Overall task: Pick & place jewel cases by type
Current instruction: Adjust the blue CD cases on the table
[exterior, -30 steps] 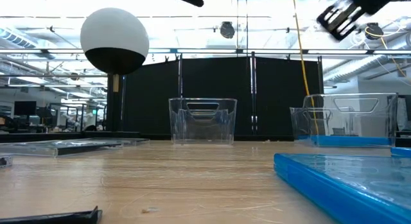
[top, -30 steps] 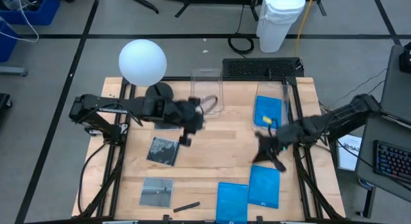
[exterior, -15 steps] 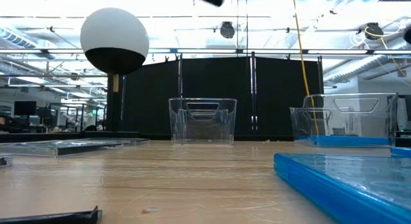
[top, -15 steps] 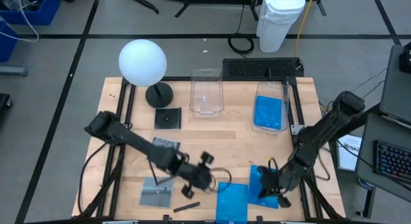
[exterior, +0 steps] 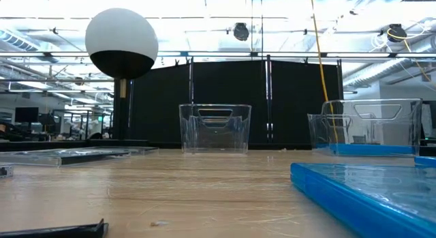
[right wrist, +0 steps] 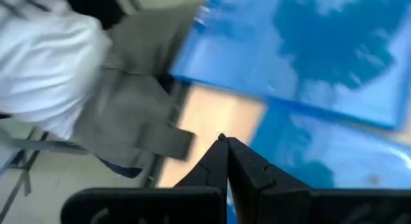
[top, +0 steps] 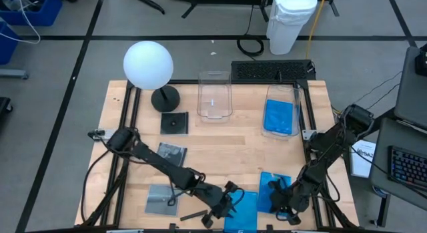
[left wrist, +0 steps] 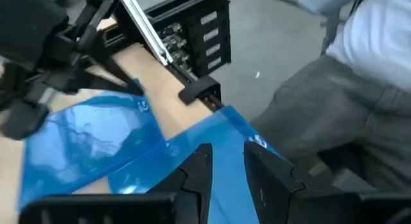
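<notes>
Two bright blue jewel cases lie flat near the table's near edge, one left of the other; a third lies in the right clear tub. Three dark cases lie flat on the left half. My left gripper is over the left edge of the nearer blue case, fingers apart with the case showing in the gap. My right gripper is shut over the near end of the other blue case. Neither gripper shows in the low view.
An empty clear tub stands at the far middle, beside a white globe lamp on its dark foot. A small dark stick lies near the near edge. A person in grey trousers sits just beyond the near edge.
Both arms have swung from the middle of the table toward its near edge and come down. My left gripper went from beside the empty tub to the near blue case. My right gripper went from beside the right tub to the other blue case. No case has moved.
</notes>
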Available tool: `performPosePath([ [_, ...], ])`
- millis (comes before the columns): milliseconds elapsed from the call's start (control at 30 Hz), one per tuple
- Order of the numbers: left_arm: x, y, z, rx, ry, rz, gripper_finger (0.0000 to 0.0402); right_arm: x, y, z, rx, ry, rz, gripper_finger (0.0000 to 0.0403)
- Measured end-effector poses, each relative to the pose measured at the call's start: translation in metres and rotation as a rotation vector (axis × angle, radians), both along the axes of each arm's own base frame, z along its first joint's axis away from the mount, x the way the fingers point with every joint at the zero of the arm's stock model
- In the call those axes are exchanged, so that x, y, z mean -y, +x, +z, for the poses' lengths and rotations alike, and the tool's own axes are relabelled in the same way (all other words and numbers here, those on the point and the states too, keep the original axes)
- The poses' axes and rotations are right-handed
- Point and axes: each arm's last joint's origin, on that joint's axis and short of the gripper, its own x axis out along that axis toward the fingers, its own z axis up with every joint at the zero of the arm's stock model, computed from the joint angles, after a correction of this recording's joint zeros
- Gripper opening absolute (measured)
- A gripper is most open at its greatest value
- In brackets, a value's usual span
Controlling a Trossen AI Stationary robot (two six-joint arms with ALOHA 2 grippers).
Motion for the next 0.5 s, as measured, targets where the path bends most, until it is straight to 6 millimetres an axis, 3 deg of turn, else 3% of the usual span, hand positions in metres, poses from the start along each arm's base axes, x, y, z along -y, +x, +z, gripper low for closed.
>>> performPosePath([
  [333,-0.027,0.024,-0.063,-0.186,-0.080,0.158,0.0097,0.017,-0.013,-0.016,-0.212,-0.147,-0.178,0.0000],
  [500,-0.038,0.027,-0.075,-0.272,-0.110,0.207,0.0097,0.024,-0.012,-0.018,-0.235,-0.198,-0.232,0.0000],
])
